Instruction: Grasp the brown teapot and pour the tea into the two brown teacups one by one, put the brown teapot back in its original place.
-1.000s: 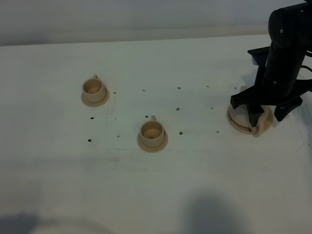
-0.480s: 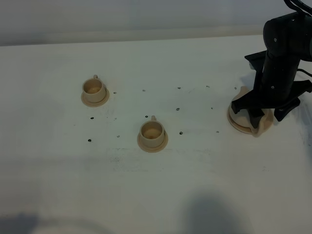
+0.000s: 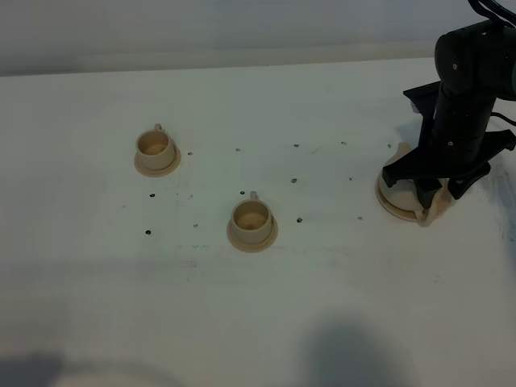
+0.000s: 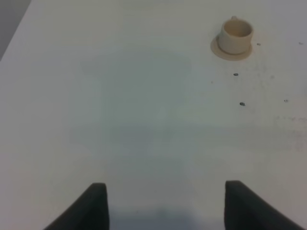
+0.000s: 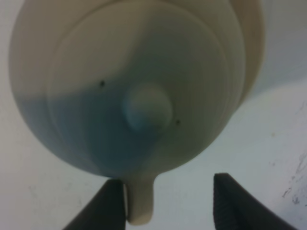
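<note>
The brown teapot [image 3: 403, 190] stands on its wide saucer, the original place [image 3: 389, 208], at the right of the table, mostly hidden under my right arm. In the right wrist view I look down on its lid and knob [image 5: 146, 108]. My right gripper [image 3: 439, 197] is open and low over it. The loop handle [image 5: 141, 203] lies between the fingers, against one finger [image 5: 109, 206] and apart from the other. Two brown teacups on saucers stand at the left [image 3: 155, 147] and the middle [image 3: 251, 219]. My left gripper [image 4: 165, 208] is open and empty above bare table, with one teacup [image 4: 235, 34] far ahead.
The white table top [image 3: 322, 298] has small dark specks [image 3: 298, 218] between the cups and the teapot. The table's far edge meets a grey wall [image 3: 242, 32]. The left arm is outside the exterior high view.
My right arm has shifted slightly left over the teapot, and its fingers now stand closer together around the handle. The cups and teapot have not moved.
</note>
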Tool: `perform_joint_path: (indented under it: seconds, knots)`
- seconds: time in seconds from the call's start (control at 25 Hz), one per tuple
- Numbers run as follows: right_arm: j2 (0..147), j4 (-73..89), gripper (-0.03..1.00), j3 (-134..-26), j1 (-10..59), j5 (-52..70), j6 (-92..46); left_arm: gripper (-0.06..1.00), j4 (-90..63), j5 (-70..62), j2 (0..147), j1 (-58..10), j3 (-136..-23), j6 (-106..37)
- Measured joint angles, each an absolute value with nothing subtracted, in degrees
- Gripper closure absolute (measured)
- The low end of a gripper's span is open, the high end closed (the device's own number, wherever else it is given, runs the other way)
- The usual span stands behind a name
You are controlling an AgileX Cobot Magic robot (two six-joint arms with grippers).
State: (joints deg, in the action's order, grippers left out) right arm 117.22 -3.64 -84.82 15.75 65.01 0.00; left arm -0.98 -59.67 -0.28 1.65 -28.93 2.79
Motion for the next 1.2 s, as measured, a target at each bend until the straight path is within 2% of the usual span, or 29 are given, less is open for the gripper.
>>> perform_joint_path:
  seconds: [1.2]
  knots:
    - [118.4, -3.5, 0.56, -84.8, 15.7, 65.2, -4.3, 0.42, -1.0, -59.7, -0.3, 1.7, -28.9, 2.8]
